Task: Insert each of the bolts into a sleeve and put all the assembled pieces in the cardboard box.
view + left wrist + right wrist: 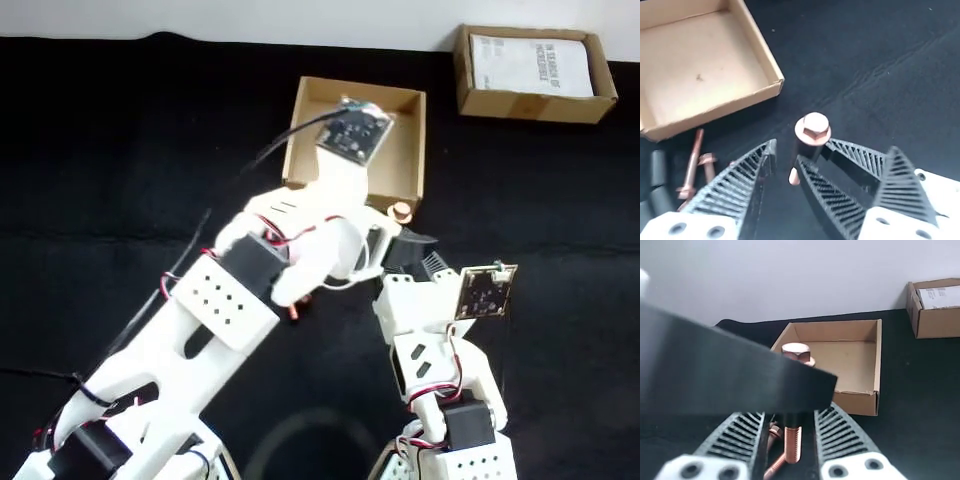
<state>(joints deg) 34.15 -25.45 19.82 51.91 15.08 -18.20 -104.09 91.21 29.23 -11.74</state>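
Bolt (812,129), copper with a hexagonal flanged head, stands upright in a black sleeve (801,149) above the dark cloth (120,150); the right claw (789,416) seems to pinch the sleeve, its ribbed tips partly hidden; the left claw (785,151) gapes alongside; just beyond lies the open-topped cardboard box (725,107); farthest, a second box (530,105) holds a printed sheet (530,62), unreadable.

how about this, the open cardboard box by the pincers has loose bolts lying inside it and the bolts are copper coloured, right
Not quite. The open cardboard box is empty. The loose bolts lie outside it on the black table, next to its wall, as the left wrist view shows. They are copper coloured, as you say.
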